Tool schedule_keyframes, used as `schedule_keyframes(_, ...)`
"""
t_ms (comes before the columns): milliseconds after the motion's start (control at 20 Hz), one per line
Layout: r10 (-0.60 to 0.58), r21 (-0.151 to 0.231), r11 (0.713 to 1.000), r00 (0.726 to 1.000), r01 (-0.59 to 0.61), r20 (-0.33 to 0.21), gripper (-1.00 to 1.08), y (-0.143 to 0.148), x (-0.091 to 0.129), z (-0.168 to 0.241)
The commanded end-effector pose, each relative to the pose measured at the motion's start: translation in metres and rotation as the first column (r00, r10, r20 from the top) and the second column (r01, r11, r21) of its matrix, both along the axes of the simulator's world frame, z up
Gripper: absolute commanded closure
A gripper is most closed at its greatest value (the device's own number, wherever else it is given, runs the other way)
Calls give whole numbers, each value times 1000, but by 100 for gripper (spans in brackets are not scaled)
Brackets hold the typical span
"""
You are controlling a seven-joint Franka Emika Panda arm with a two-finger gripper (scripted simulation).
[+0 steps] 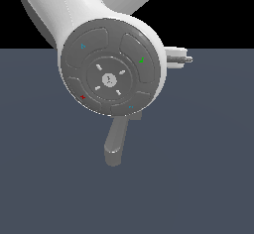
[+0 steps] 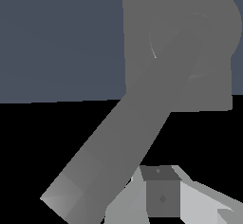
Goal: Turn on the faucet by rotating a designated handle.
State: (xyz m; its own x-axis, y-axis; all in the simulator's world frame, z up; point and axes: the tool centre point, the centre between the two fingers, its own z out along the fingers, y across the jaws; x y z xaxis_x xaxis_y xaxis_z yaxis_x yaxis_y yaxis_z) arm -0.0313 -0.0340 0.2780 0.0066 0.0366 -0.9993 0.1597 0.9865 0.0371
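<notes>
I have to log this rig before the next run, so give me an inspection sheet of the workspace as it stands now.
Surface: plain dark blue-grey floor, bare wherever it shows.
Job's things: the grey faucet is mostly hidden behind the arm in the exterior view; only a thick grey bar sticks out below the arm. In the wrist view a long grey bar runs from a round hub on the block body; whether this is the handle or the spout cannot be told.
Clutter: nothing seen.
Hand: one finger shows close to the long bar; contact and jaw opening cannot be told.
Cables: nothing seen.
Surroundings: black background beyond the floor.
</notes>
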Motion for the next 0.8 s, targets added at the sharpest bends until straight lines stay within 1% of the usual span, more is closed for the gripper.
schedule_keyframes(0, 44, -51, 998, 999, -45, -15, 108, -9, 8, 7)
schedule_keyframes(200, 44, -53, 998, 999, -44, -10, 108, -20, 8, 7)
schedule_keyframes(250, -12, 0, 1000, 998, 12, 54, 108, -25, 4, 14)
schedule_keyframes(750, 11, -21, 1000, 1000, -10, 29, 108, -43, 4, -8)
